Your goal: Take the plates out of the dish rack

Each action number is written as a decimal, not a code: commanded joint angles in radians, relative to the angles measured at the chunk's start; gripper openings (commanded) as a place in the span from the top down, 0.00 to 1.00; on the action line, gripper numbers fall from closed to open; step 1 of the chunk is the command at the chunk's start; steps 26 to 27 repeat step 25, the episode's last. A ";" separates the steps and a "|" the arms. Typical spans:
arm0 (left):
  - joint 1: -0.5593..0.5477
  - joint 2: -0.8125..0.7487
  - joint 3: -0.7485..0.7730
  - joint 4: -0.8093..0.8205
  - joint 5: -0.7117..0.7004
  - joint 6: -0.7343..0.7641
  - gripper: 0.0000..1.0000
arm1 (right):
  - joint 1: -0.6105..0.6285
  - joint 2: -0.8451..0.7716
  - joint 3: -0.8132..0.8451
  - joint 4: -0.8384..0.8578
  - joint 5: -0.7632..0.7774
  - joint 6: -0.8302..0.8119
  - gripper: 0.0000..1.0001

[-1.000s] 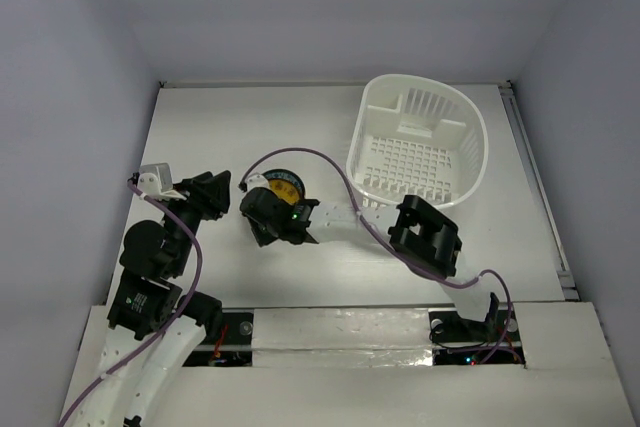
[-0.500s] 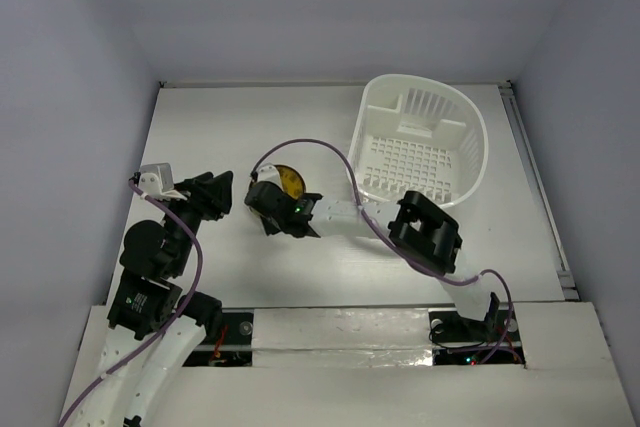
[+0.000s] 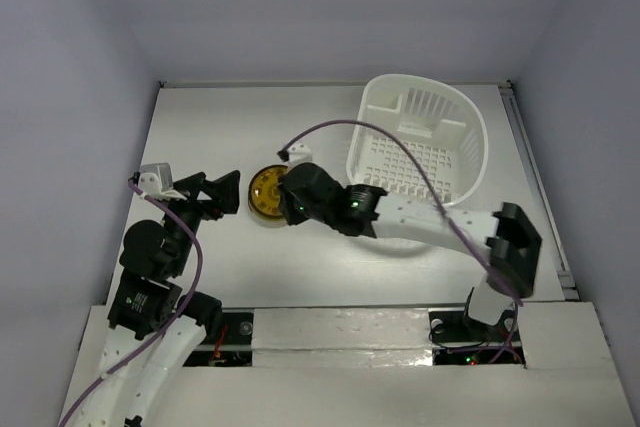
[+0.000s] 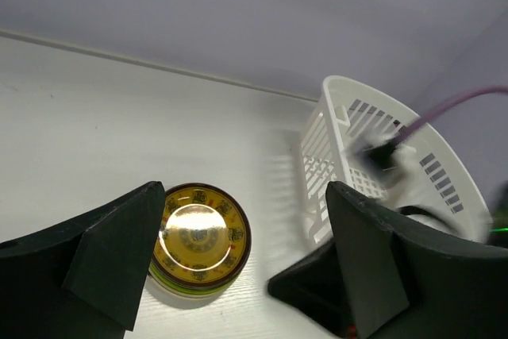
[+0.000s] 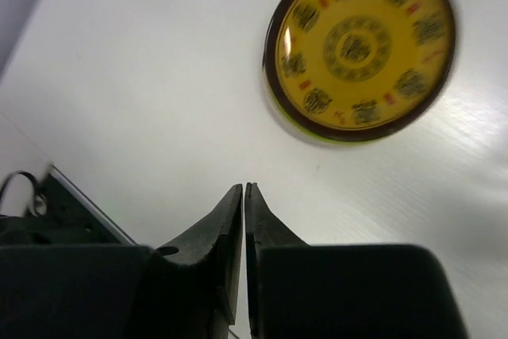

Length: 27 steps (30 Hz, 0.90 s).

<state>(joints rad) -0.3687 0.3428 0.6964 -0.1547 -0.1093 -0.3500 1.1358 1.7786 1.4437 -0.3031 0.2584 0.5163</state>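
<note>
The unloading looks all but finished: seen from above, the dish rack (image 3: pixel 415 159) at about 2 o'clock on the table (image 3: pixel 300 127) shows only its bare white grid floor, slotted walls and small inner compartment, with no plate standing in it. The plates (image 3: pixel 267 192) sit in one stack on the table at 9 o'clock from the rack, well apart from it. The amber-yellow plate (image 4: pixel 198 237) lies on top, flat and face up. It is round and glossy, with a dark rim, a ring of dark motifs and a patterned centre. Under it the left wrist view shows a lime green edge (image 4: pixel 189 288). The rest of the stack is hidden, so whether all five are there cannot be counted. The left gripper (image 3: pixel 228 194) hovers at 9 o'clock of the stack, its jaws spread wide with nothing between them. The right gripper (image 5: pixel 244 188) is at 3 o'clock of the stack, its fingers pressed almost together on nothing and clear of the plate's rim. Little seems left beyond drawing both arms away from the stack.
</note>
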 commanded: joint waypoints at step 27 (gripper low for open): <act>0.034 -0.036 -0.003 0.069 -0.049 -0.009 0.13 | -0.015 -1.154 -0.632 0.145 0.947 0.016 0.14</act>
